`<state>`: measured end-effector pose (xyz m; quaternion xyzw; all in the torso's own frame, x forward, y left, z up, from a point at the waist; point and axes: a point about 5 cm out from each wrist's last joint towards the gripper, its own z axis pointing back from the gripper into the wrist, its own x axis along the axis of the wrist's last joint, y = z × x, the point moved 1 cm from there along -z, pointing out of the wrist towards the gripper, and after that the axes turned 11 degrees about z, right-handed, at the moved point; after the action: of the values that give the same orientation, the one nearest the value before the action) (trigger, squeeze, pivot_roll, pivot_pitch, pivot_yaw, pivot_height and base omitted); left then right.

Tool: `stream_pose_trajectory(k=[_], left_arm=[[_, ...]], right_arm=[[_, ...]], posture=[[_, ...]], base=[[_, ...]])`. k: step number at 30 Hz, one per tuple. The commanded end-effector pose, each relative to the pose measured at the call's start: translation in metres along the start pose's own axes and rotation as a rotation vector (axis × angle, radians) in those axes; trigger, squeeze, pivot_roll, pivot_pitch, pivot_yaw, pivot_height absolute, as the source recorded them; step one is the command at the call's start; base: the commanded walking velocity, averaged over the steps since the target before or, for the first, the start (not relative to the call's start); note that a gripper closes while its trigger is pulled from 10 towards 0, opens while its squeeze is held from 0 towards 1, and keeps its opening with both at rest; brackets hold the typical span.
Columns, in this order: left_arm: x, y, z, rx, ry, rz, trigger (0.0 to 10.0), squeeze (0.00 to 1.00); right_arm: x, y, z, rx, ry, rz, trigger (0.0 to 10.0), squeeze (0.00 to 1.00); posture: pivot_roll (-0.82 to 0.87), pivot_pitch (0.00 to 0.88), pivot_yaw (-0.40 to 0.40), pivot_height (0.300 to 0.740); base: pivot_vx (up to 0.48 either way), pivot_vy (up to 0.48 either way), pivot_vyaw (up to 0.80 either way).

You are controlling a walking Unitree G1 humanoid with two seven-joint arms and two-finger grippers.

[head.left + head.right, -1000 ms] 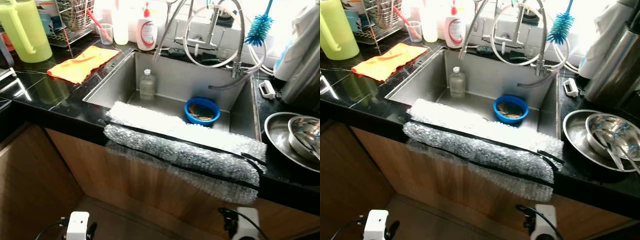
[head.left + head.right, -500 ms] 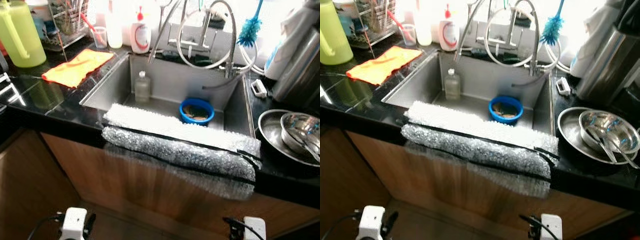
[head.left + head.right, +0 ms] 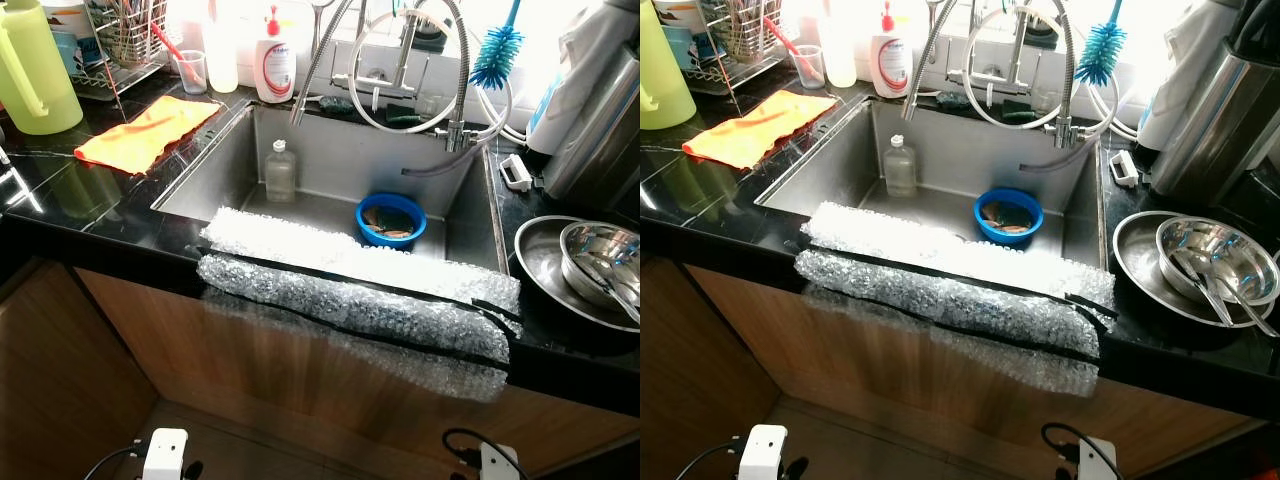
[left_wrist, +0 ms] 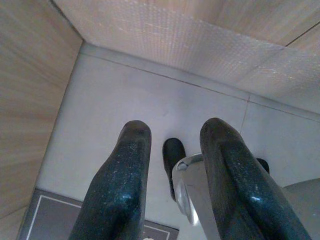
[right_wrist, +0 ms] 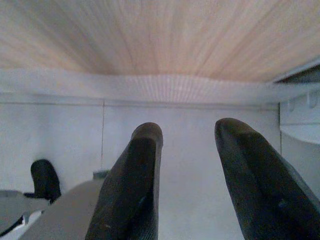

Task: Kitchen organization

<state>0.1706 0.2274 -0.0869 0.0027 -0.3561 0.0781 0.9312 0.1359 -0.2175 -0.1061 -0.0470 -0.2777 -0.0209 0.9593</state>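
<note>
You see one blue bowl and one clear bottle upright in the sink; both grippers, left gripper and right gripper, hang low, jaws spread, empty

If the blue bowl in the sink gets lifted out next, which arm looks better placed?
Probably the right. The blue bowl sits right of centre in the sink, nearer the right gripper. Both it and the left gripper hang low before the cabinet, open and empty.
</note>
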Motion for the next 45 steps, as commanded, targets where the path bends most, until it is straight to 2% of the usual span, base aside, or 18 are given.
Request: stream_pose_trajectory(k=[1, 10, 20, 34, 39, 45], left_arm=[[-0.004, 0.002, 0.0, 0.01, 0.025, 0.015, 10.0, 0.0], [-0.008, 0.001, 0.001, 0.015, 0.051, 0.034, 10.0, 0.0], [-0.012, 0.003, 0.002, 0.022, 0.067, 0.025, 10.0, 0.0], [-0.007, 0.001, 0.0, 0.011, 0.057, 0.022, 10.0, 0.0], [-0.007, 0.0, 0.0, 0.006, 0.058, 0.012, 10.0, 0.0], [-0.004, -0.003, -0.002, -0.007, 0.041, 0.005, 10.0, 0.0]], right_arm=[[-0.002, 0.0, 0.0, 0.001, 0.004, -0.018, 10.0, 0.0], [-0.008, 0.007, 0.001, 0.021, 0.022, -0.029, 10.0, 0.0], [-0.01, 0.012, 0.001, 0.042, 0.028, -0.054, 10.0, 0.0], [-0.013, 0.014, 0.001, 0.045, 0.042, -0.061, 10.0, 0.0], [-0.014, 0.015, 0.001, 0.046, 0.047, -0.061, 10.0, 0.0], [-0.015, 0.015, 0.001, 0.047, 0.052, -0.062, 10.0, 0.0]], posture=[[-0.07, 0.0, -0.083, 0.74], [-0.07, 0.0, -0.081, 0.74], [-0.07, 0.0, -0.083, 0.74], [-0.06, 0.0, -0.078, 0.74], [-0.06, 0.0, -0.074, 0.74], [-0.05, 0.0, -0.074, 0.74]], base=[[0.0, 0.0, 0.0], [0.0, 0.089, 0.0], [0.0, 0.087, -0.59], [0.0, 0.0, -0.58], [0.0, 0.466, -0.57], [0.0, 0.0, -0.57]])
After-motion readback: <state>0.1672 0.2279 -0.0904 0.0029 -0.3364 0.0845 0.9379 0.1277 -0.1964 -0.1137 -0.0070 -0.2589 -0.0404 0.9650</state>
